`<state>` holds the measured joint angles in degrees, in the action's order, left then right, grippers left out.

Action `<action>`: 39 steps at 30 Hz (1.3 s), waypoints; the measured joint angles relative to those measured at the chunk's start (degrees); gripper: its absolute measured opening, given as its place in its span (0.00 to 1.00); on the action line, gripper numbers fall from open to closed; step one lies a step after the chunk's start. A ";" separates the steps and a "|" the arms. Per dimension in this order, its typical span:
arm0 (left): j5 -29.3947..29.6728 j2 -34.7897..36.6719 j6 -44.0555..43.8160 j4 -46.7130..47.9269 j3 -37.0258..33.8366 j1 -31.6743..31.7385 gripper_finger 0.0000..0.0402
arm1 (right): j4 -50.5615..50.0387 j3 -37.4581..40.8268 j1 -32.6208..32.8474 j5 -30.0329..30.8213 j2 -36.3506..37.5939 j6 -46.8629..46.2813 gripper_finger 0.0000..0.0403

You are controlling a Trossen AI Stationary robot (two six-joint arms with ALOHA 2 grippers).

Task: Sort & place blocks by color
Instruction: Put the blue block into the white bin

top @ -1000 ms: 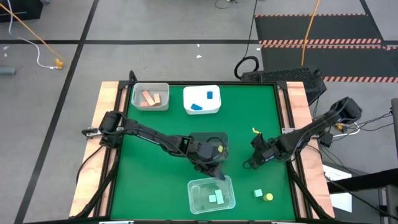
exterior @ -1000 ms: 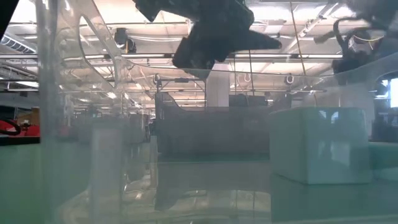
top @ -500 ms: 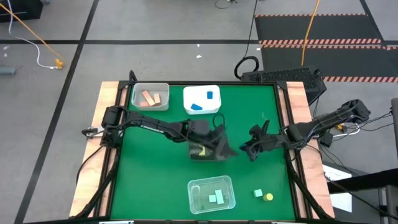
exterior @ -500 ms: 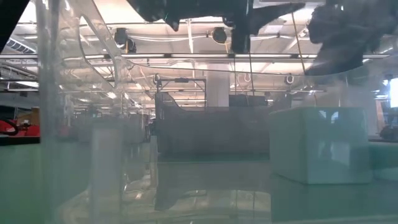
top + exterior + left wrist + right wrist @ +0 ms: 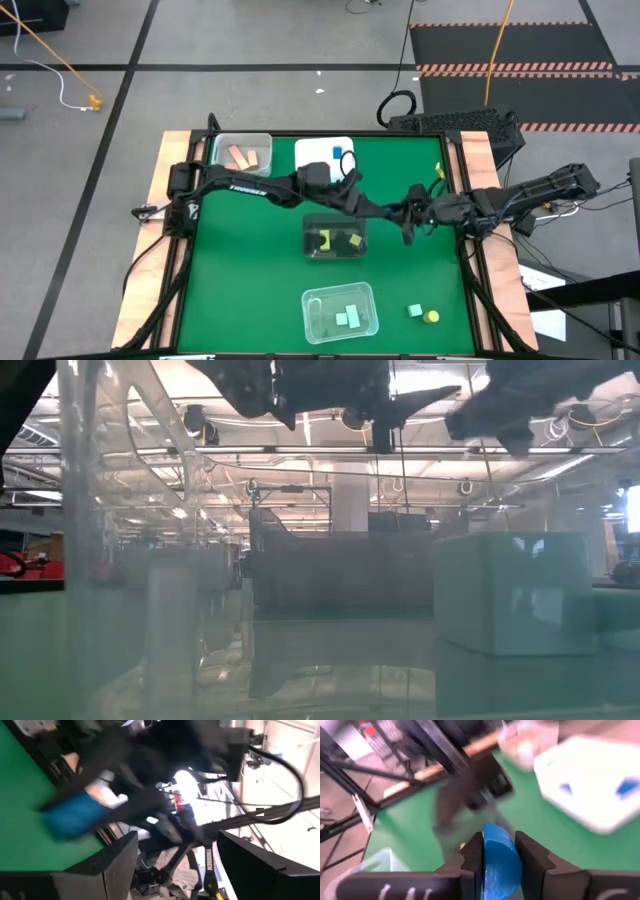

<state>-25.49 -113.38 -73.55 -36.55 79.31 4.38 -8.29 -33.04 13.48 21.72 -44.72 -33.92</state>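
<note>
Blue block (image 5: 501, 862) clamped between right gripper (image 5: 500, 857) fingers, above green table (image 5: 250, 270) near the white tray (image 5: 318, 155) with two more blue blocks (image 5: 345, 157). Salmon blocks (image 5: 240, 158) in far clear tray; yellow ones (image 5: 340, 241) in middle tray; mint ones (image 5: 347, 318) in near tray. Mint and yellow blocks (image 5: 424, 314) loose near front right. Left gripper (image 5: 385, 212) partly open, empty, just beside the right.

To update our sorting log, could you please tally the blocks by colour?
Salmon blocks: 3
Blue blocks: 3, one held in the right fingers
Yellow blocks: 3
Mint green blocks: 3, as far as shows
Total: 12
</note>
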 joint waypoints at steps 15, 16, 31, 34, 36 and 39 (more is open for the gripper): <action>-9.82 0.09 -3.71 -2.53 0.04 8.01 0.67 | 7.96 -0.02 -7.16 7.04 0.38 21.67 0.17; -10.45 0.09 -3.71 -2.58 0.04 8.42 0.67 | 8.06 -0.02 -7.88 7.54 0.40 22.06 0.17; -11.15 0.09 -3.55 -2.17 0.04 12.61 0.67 | 19.92 -0.02 -11.54 8.03 0.37 28.82 0.17; -11.14 0.07 -3.66 -2.29 0.04 13.07 0.67 | 22.07 -0.04 -11.54 8.00 -0.15 29.26 0.17; -11.11 0.07 -4.55 -2.64 0.04 13.14 0.67 | 23.18 -0.04 -11.54 7.94 -0.60 30.27 0.17; -11.17 0.07 -5.08 -2.76 0.04 13.05 0.67 | 26.13 -0.07 -11.54 6.62 -1.73 32.22 0.17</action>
<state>-36.67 -113.32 -78.63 -39.31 79.35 17.43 17.84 -33.10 1.93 28.33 -46.44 -1.70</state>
